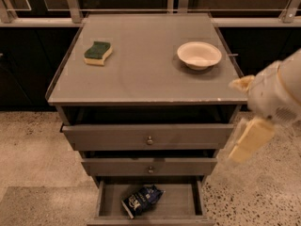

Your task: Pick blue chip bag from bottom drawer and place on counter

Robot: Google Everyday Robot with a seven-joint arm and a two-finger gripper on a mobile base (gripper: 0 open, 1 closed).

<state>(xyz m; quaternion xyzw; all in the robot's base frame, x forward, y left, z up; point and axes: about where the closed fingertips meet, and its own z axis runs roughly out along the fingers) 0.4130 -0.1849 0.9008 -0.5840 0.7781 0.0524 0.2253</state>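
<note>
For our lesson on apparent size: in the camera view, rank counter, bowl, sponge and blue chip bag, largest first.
1. counter
2. bowl
3. blue chip bag
4. sponge
The pincer hangs right of the drawers.

Single cam, high and in front, tilted down, mid range: counter [141, 74] fills centre, bottom drawer [181, 202] at lower edge, gripper [250, 142] at frame right beside the drawers.
</note>
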